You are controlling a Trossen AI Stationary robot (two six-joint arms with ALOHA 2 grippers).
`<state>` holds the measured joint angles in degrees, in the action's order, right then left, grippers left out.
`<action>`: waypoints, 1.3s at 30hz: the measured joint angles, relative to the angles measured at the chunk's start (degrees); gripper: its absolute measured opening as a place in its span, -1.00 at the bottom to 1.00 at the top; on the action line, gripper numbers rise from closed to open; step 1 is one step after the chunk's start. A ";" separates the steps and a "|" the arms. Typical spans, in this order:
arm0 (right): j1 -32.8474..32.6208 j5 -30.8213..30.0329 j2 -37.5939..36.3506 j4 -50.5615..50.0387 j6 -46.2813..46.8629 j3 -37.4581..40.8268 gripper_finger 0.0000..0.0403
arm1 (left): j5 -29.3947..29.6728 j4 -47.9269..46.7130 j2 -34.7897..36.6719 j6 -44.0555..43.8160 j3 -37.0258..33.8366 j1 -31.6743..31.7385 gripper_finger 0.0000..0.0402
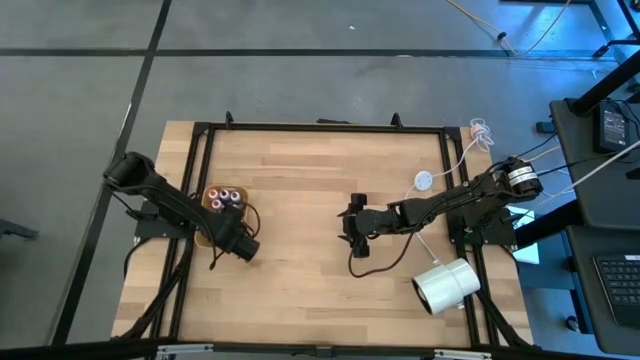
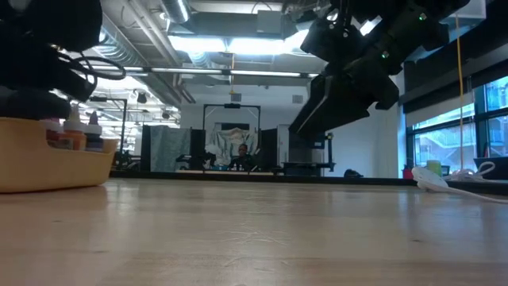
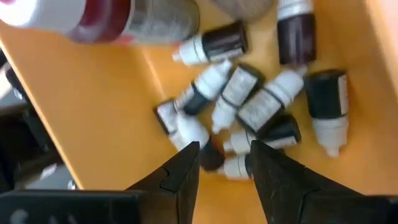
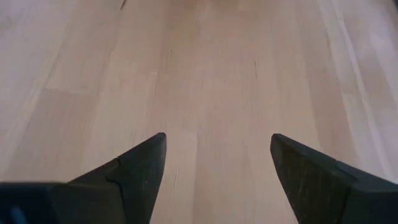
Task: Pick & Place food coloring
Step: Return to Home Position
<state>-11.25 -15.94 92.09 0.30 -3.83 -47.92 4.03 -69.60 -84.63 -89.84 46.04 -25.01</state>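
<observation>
Closest to the lens, the left gripper (image 3: 224,167) hangs over the bin (image 3: 93,106) with its jaws spread and nothing between them. The bottles (image 3: 261,102) lie in a loose heap on the bin floor, just beyond the fingertips. How much air separates fingertips from caps is hard to judge from this angle, and that is the main risk. If the arm heads for home on a low, slanting path instead of lifting first, a finger could snag a bottle and flick it over the wall. It could also hook the wall and drag the bin across the table (image 1: 300,170). The right gripper (image 4: 217,165), jaws wide apart and empty, hovers over bare wood near the table's centre, its arm stretched far out. Folding that arm home could bring its elbow close to the cylinder (image 1: 447,285), which lies on its side by the table's right edge. A nudge would likely set it rolling off.
</observation>
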 joint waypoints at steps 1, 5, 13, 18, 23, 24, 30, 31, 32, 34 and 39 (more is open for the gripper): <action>0.00 -0.35 0.00 0.00 -1.14 0.00 0.44 | -1.02 -0.23 0.33 0.17 0.16 -0.12 -0.31; -0.04 -1.40 0.00 0.01 -2.65 0.00 0.44 | -2.81 -1.82 2.68 4.23 3.49 -0.47 -0.32; -0.41 -1.46 -3.12 -3.18 -5.78 0.07 0.44 | -2.39 -4.99 7.83 21.15 12.11 0.10 -0.32; -1.81 0.07 -9.95 -6.66 -5.14 0.07 0.44 | 5.92 0.66 9.77 24.91 13.12 -0.69 -0.31; -2.53 6.30 -17.40 -11.96 -1.40 1.75 0.44 | 12.60 18.41 14.97 40.16 13.12 -0.24 -0.33; -2.68 6.36 -19.00 -12.15 -0.76 2.89 0.44 | 12.63 21.78 16.67 43.70 13.12 -0.06 -0.33; -4.42 5.84 -28.95 -11.87 4.25 8.77 0.44 | 16.13 35.16 29.44 60.45 9.96 0.46 -0.32; -4.91 5.65 -30.79 -11.95 5.01 9.47 0.44 | 16.61 37.36 31.85 62.38 7.94 0.45 -0.32; -5.59 5.29 -32.78 -12.17 5.30 10.29 0.44 | 16.65 40.00 34.21 63.87 5.67 0.43 -0.32; -6.92 5.14 -36.72 -11.43 5.38 11.85 0.44 | 15.48 45.57 39.15 66.31 0.20 0.47 -0.33; -9.42 5.07 -46.66 -6.10 5.05 18.99 0.44 | 5.88 62.61 50.08 71.96 -14.39 3.73 -0.34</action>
<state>-20.66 -10.87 45.44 -5.81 1.22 -28.93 9.90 -6.99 -34.56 -17.88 31.64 -21.27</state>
